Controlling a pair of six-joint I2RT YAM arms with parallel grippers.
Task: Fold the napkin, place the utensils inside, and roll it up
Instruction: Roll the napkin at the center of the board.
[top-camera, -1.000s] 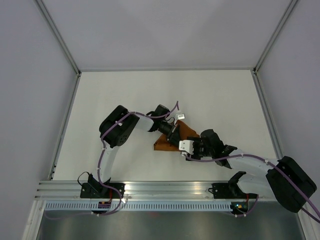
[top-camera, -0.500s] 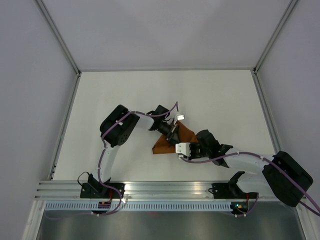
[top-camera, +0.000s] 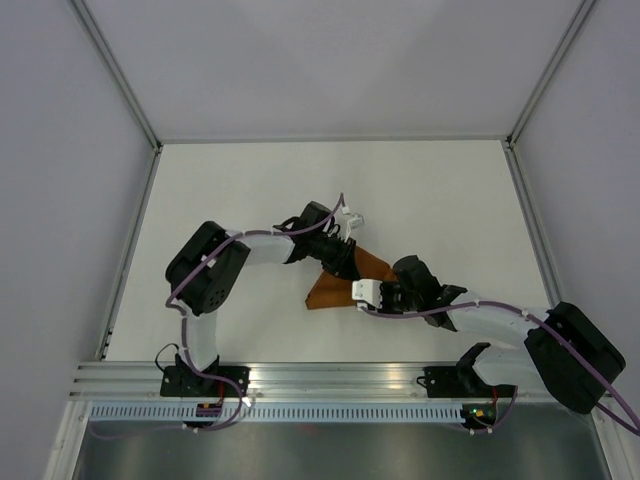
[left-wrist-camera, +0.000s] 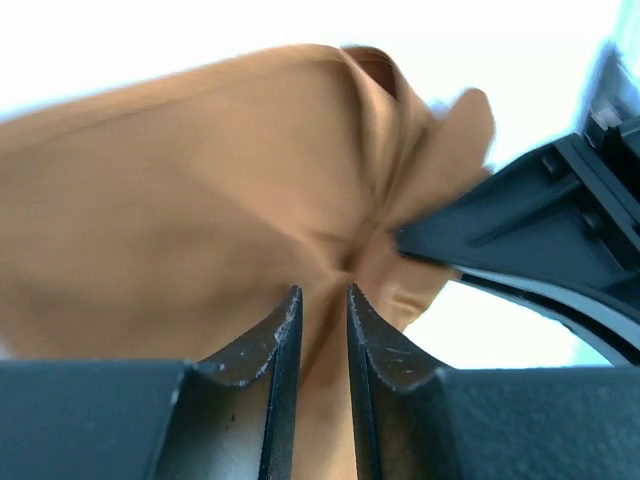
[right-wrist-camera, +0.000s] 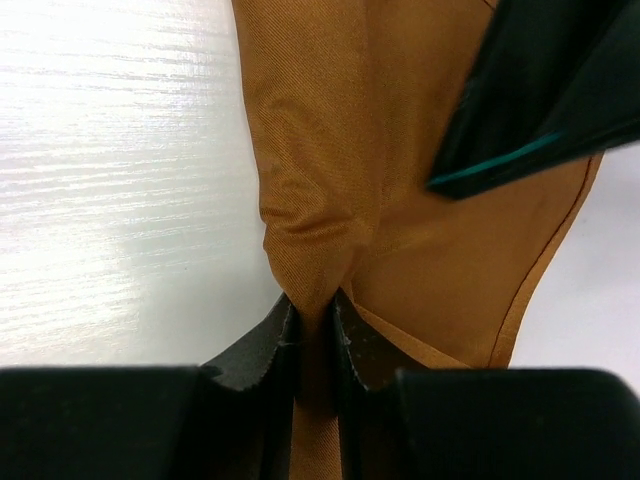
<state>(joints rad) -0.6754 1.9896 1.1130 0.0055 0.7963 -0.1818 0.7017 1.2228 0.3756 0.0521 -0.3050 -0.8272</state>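
The rust-orange napkin (top-camera: 328, 291) lies bunched and folded small in the middle of the white table, between the two grippers. My left gripper (top-camera: 349, 266) is opening at a fold of the napkin (left-wrist-camera: 200, 240) at its far side. My right gripper (top-camera: 366, 292) is shut on a pinched fold of the napkin (right-wrist-camera: 400, 180) at its near right side. In the right wrist view the left gripper's dark finger (right-wrist-camera: 540, 100) crosses the cloth. The knife is not visible in any view.
The white table (top-camera: 220, 200) is bounded by metal rails and grey walls. Both arms crowd together over the napkin at the table's middle. The aluminium rail with both arm bases (top-camera: 330, 385) runs along the near edge.
The left arm's elbow has swung left and toward the near edge, with its gripper still on the cloth. The napkin looks about the same. The right gripper has hardly moved.
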